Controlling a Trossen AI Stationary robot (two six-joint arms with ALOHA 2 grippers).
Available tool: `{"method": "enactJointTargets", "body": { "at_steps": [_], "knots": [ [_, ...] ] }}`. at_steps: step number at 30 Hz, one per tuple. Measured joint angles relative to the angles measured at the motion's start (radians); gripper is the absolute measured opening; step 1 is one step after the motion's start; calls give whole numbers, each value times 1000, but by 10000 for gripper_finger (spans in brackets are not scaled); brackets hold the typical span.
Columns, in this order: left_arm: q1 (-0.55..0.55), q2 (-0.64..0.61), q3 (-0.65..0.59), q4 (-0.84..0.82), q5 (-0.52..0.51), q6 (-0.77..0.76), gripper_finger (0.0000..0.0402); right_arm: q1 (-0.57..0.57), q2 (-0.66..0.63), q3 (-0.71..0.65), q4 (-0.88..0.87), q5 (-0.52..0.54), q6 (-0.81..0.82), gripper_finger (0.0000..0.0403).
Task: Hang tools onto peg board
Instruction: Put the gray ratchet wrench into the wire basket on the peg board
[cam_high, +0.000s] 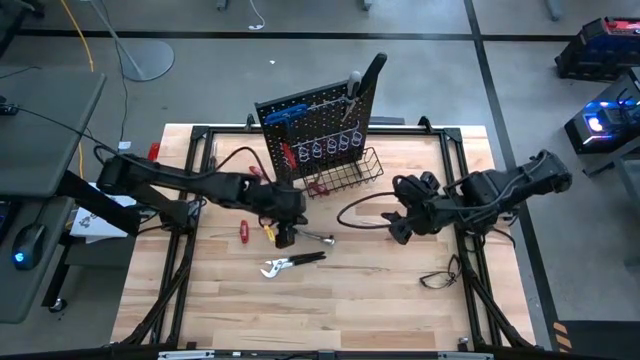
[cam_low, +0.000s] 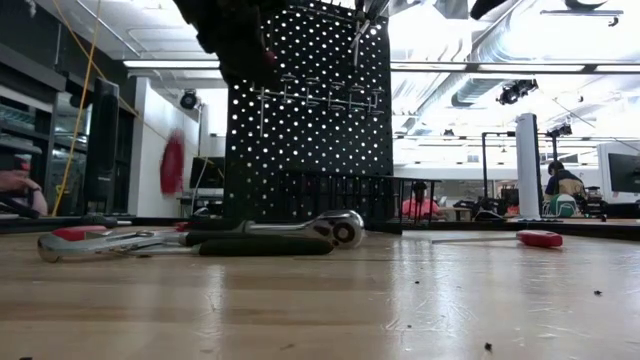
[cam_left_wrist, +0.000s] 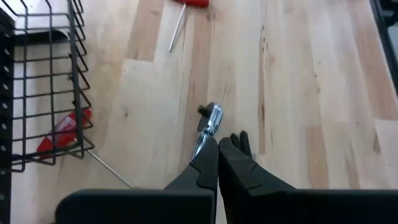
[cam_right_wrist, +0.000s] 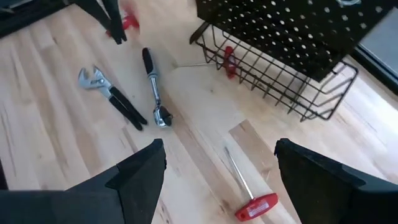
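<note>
On the pale wooden tabletop (cam_high: 400, 290), silver pliers with black grips (cam_high: 290, 263) lie just beside the left hand (cam_left_wrist: 217, 158). The upright black perforated peg board (cam_high: 320, 125) with its black wire basket (cam_high: 345, 172) stands behind. The left hand's fingers are pressed together above the black handle of a silver ratchet wrench (cam_left_wrist: 210, 121). The right hand (cam_right_wrist: 221, 165) hovers wide open, holding nothing, above a red-handled screwdriver (cam_right_wrist: 252, 202).

My own fingers (cam_left_wrist: 208, 171) cover the ratchet (cam_left_wrist: 210, 121) handle, so only its head shows. The red tool (cam_left_wrist: 189, 2) is cut off at the picture's edge. The red-handled tool (cam_left_wrist: 62, 130) sits half-hidden behind the basket (cam_left_wrist: 78, 93) wires (type unclear).
</note>
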Motion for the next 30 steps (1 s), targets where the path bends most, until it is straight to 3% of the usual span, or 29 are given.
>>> {"method": "enactJointTargets", "body": {
  "at_steps": [10, 23, 30],
  "knots": [
    [-11, 124, -1, -23, 9, 180, 10, -86, 0, 0, 45, -98, -172, 291],
    [-11, 277, -1, -73, 31, 319, 166, -97, 0, 0, 34, -123, -210, 291],
    [-13, 341, -1, -72, 61, 302, 195, -97, 0, 0, 28, -123, -202, 291]
  ]
}}
